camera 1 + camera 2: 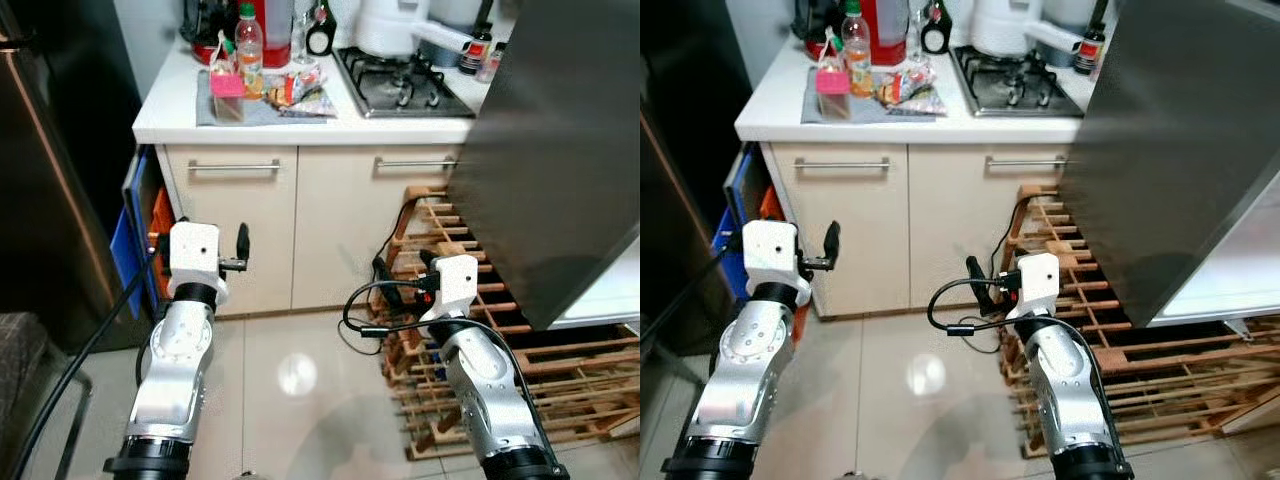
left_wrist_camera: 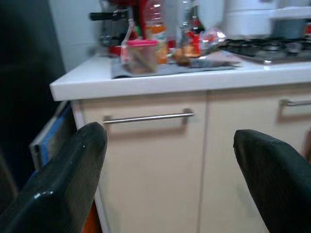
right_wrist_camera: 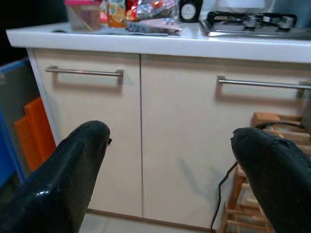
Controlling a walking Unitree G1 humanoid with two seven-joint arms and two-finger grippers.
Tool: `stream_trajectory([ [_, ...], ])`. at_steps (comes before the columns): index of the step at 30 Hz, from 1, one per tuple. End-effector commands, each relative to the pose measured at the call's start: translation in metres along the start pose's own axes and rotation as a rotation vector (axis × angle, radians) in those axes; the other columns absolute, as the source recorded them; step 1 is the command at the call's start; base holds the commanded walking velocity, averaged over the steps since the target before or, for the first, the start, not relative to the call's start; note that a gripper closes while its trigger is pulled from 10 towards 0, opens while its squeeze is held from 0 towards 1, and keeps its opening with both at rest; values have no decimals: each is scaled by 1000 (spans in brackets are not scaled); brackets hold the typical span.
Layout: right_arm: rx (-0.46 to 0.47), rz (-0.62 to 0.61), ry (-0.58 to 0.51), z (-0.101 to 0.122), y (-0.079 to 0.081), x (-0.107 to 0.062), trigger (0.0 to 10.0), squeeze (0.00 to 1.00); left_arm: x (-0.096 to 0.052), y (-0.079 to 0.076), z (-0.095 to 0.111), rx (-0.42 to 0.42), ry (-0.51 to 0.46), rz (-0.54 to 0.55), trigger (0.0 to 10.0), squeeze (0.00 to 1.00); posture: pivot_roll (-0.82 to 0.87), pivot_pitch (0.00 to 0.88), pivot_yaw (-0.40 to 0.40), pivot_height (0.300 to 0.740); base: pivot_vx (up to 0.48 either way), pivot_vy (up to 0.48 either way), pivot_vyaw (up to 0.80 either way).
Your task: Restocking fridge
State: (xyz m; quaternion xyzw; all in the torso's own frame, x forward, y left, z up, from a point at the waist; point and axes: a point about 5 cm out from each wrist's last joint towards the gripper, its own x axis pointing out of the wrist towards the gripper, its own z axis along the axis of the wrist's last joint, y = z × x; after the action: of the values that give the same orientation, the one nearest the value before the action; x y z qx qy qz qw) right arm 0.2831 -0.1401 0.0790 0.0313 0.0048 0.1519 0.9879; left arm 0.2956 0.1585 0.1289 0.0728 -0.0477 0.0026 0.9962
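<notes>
Two claws wide open, empty, left claw (image 2: 167,165), right claw (image 3: 170,165); facing cream cabinet (image 1: 300,215)

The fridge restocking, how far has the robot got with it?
Done: the fridge door on the robot's right looks swung open. In hand: nothing; the left gripper and right gripper are both open and empty, facing the cabinet doors. Left: the bottle, pink-lidded container and snack packets sit on the counter, so no restocking is evident yet.
</notes>
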Motion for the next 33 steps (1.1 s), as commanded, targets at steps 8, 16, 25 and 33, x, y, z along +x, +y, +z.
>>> stream_trajectory([
  [8,8,-21,-17,2,0,3,10000,0,2,3,3,-16,-22,-7,10000,0,-58,0,-26,740,480,0,250],
  [16,1,-29,-35,4,1,4,10000,0,8,1,12,-6,-71,-40,10000,0,-60,0,-23,740,480,0,0],
  [25,-3,-47,-42,5,-1,4,10000,0,8,-3,10,-9,-63,-65,10000,0,-59,0,-25,740,480,0,0],
  [33,-27,-40,-83,13,0,7,10000,0,10,2,28,1,-162,-34,10000,0,-57,0,-29,740,480,0,0],
])
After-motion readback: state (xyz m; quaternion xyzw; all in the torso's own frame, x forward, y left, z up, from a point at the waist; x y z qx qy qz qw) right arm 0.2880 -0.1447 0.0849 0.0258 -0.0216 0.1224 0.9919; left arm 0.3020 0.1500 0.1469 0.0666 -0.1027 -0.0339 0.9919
